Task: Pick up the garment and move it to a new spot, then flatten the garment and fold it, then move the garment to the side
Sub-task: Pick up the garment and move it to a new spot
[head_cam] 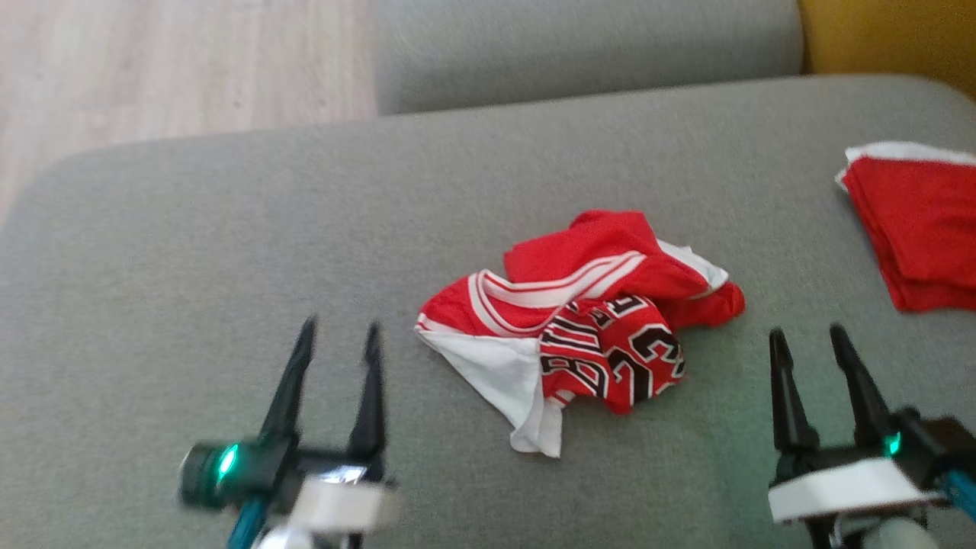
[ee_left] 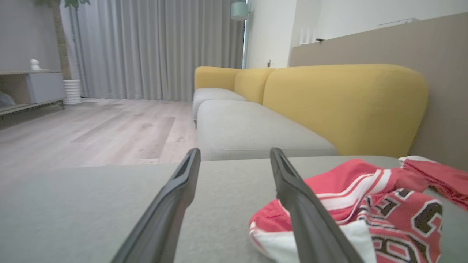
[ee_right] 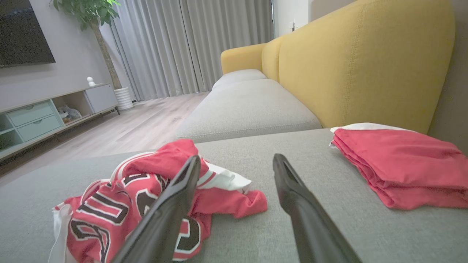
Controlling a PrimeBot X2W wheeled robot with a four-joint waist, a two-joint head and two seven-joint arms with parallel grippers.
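A crumpled red and white jersey, the garment (head_cam: 587, 328), lies in a heap on the grey sofa seat (head_cam: 229, 252). My left gripper (head_cam: 339, 332) stands open to its left, a short way off, with nothing between its fingers. On the jersey's other side my right gripper (head_cam: 808, 335) is open and holds nothing. The left wrist view has the garment (ee_left: 384, 204) just right of the left gripper (ee_left: 234, 153). Seen from the right wrist, the garment (ee_right: 146, 197) lies left of the right gripper (ee_right: 236, 160), partly behind the left finger.
A folded red cloth (head_cam: 923, 229) lies at the seat's right edge, also seen as the folded red cloth (ee_right: 406, 164). A yellow backrest (ee_right: 365, 62) rises behind it. A second grey seat cushion (head_cam: 587, 46) and wooden floor (head_cam: 175, 69) lie beyond.
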